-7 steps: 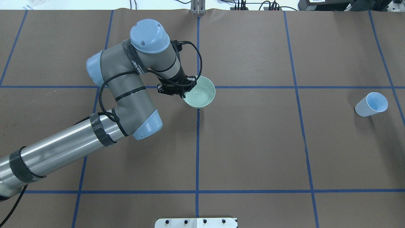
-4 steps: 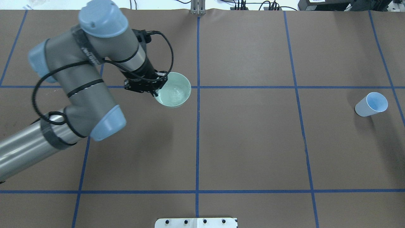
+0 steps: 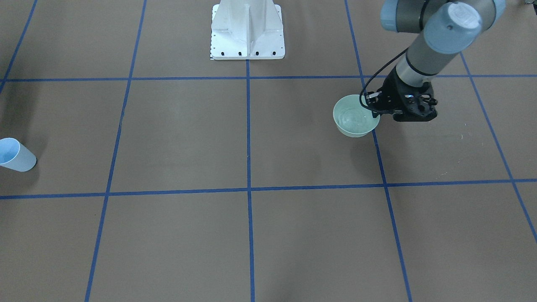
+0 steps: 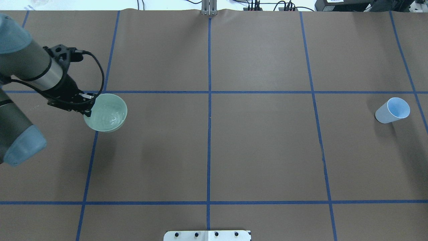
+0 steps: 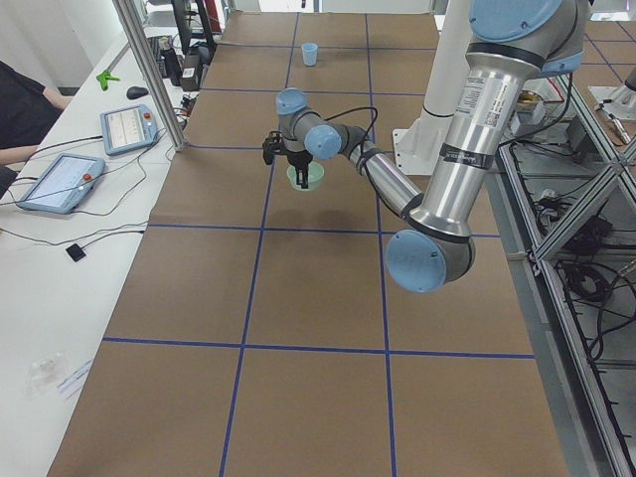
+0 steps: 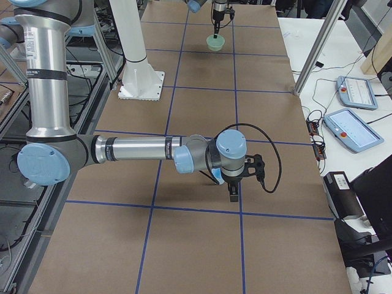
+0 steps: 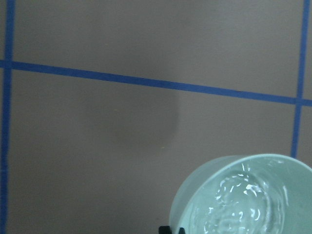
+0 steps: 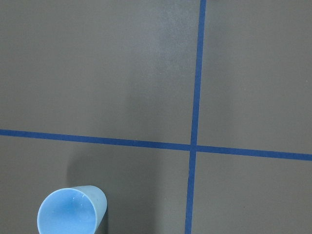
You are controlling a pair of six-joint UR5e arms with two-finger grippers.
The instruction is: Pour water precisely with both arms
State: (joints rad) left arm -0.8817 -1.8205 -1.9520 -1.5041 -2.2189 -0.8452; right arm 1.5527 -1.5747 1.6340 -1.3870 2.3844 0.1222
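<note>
bowl [image 4: 123,110] moved left | water [image 7: 243,204] rippled, glinting (clear, shallow puddle)

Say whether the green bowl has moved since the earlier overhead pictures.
Yes. The bowl went left, from the centre tape line to the next one.

Left tool [image 4: 88,110] downward, tight on bowl [image 4: 108,115] rim; right tool [image 6: 233,195] downward, empty, open or closed unreadable.

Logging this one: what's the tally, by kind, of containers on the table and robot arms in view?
Bowls: 1, the green bowl holding water, gripped at its rim by the left gripper.
Cups: 1, the blue cup, standing far off.
Arms: 2, the left arm and the right arm.
Total: 4.
</note>
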